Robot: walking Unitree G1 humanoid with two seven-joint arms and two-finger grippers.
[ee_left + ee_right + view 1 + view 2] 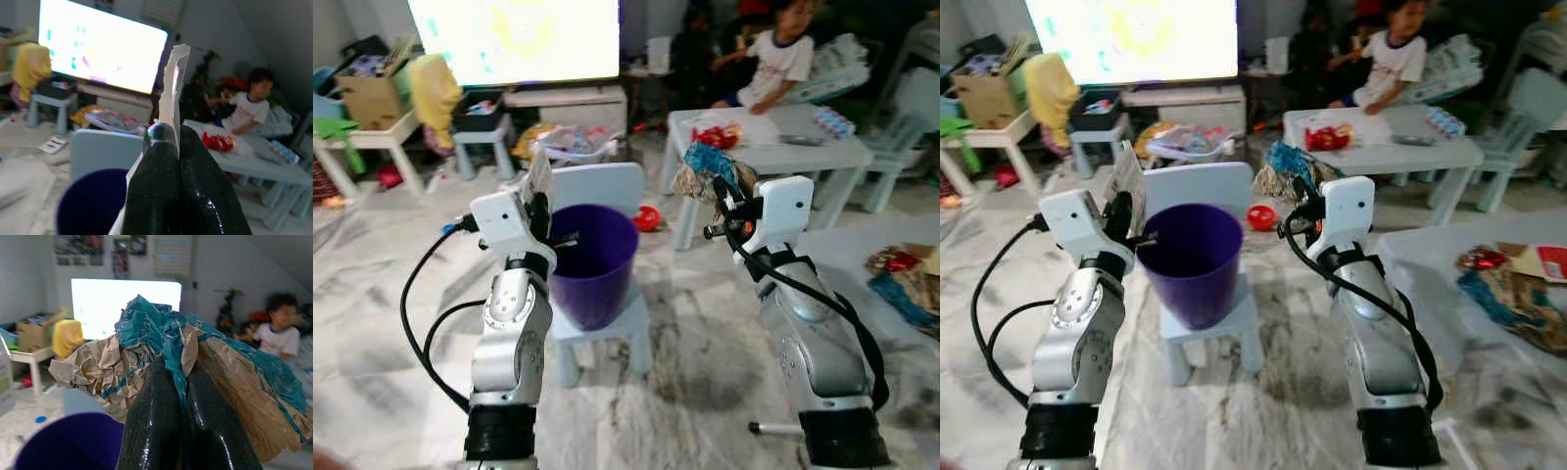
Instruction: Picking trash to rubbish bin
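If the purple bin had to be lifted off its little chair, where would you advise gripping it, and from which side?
Grip the rim of the purple bin from above, one finger inside and one outside. It stands upright and open-topped on the chair, and its tapered wall looks too wide to span. Both grippers are busy, though: the left gripper pinches a flat white wrapper, the right gripper crumpled brown-and-teal paper.

The purple bin [593,262] hides most of the small blue chair [603,323] under it, and the left arm covers the bin's near left side. In the left wrist view the left end effector [177,147] hides the lower part of the white card [173,83]; its print is too blurred to read. The right end effector [177,382] covers the middle of the crumpled paper bag [146,352]. The person [773,59] behind the desk [832,147] is cut off at the top edge.
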